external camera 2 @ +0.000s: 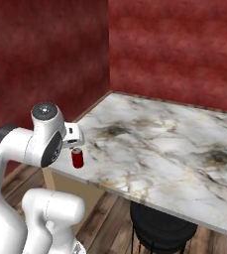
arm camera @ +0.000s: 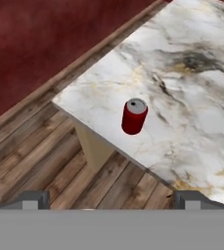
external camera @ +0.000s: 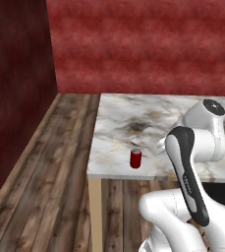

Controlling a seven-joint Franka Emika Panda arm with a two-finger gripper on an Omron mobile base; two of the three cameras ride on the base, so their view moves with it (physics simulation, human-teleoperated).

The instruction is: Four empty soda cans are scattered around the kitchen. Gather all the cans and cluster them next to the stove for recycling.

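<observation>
One red soda can (external camera: 135, 158) (external camera 2: 77, 158) (arm camera: 134, 116) stands upright on the marble table (external camera: 133, 123) (external camera 2: 164, 149) (arm camera: 182, 88), near its front corner by the edge. The pincer (arm camera: 111, 199) hangs above it, jaws spread wide and holding nothing. One dark stool (external camera 2: 159, 230) sits under the table.

no readable text, labels or numbers anywhere

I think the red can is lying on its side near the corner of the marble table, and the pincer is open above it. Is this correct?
Not quite. The red can stands upright, its silver top facing up, as the hand view shows. The rest holds: it is near the corner of the marble table, and the pincer is open above it.
</observation>
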